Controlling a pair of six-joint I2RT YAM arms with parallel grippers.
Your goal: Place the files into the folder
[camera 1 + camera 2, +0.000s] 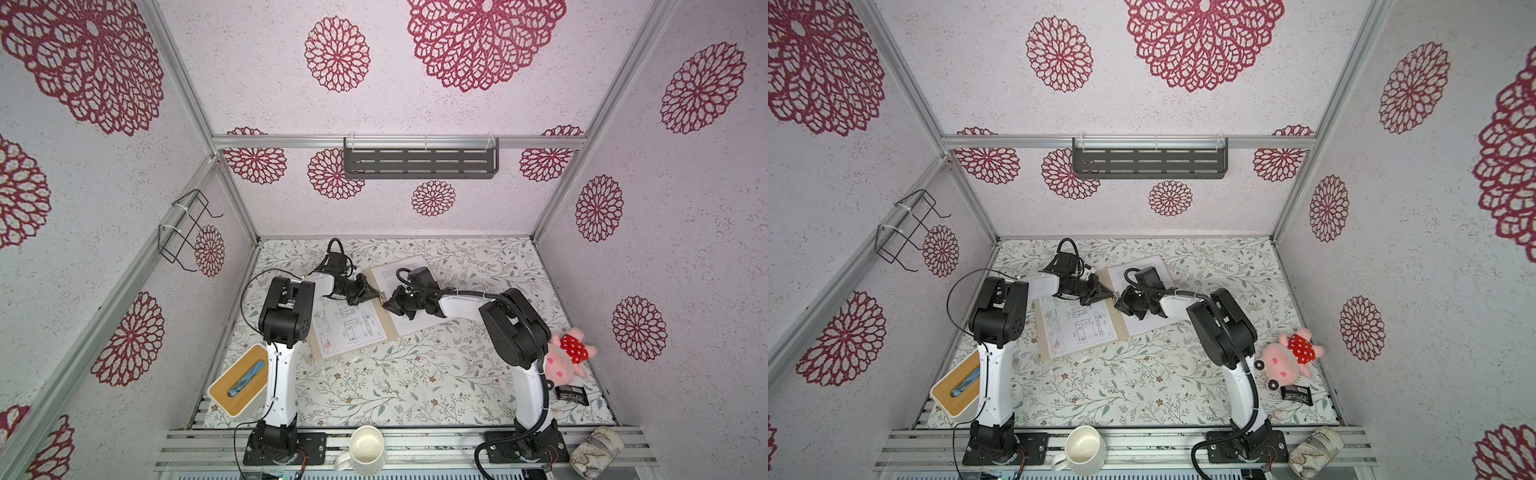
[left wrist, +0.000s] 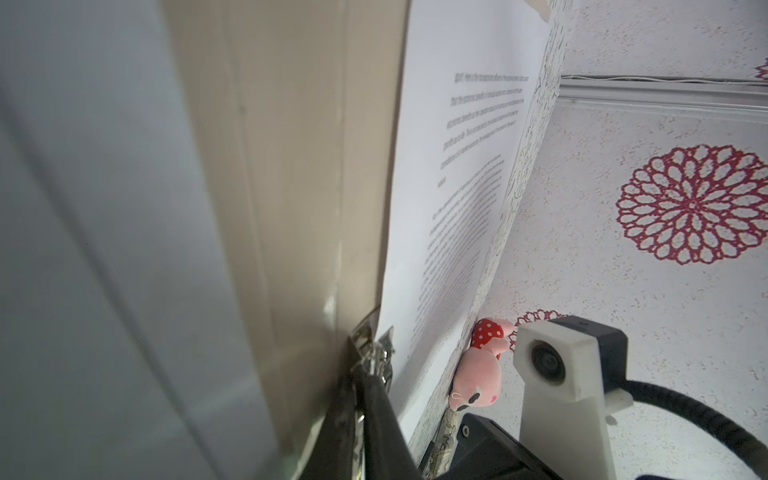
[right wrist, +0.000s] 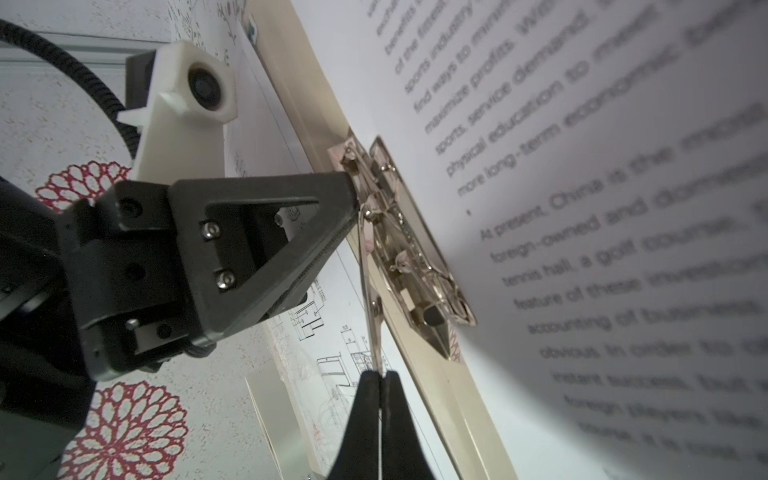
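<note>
The beige folder [image 1: 385, 322] lies open on the table. A line-drawing sheet [image 1: 349, 328] rests on its left half and a printed-text sheet [image 1: 399, 270] on its right half. A metal clip [image 3: 415, 257] sits at the spine. My left gripper [image 1: 376, 294] is shut on the clip's far end [image 2: 376, 353]. My right gripper [image 3: 380, 374] is shut on the clip's thin metal arm [image 3: 370, 291], which stands raised off the folder. The two grippers [image 1: 1111, 295] [image 1: 1119, 303] nearly meet tip to tip over the spine. The right arm hides much of the text sheet in both top views.
A bamboo-topped tissue box [image 1: 239, 382] stands at the front left. A white mug [image 1: 365, 449] and a patterned can [image 1: 596, 451] sit on the front rail. A pink plush toy [image 1: 567, 357] and a black packet [image 1: 571, 394] lie at the right edge.
</note>
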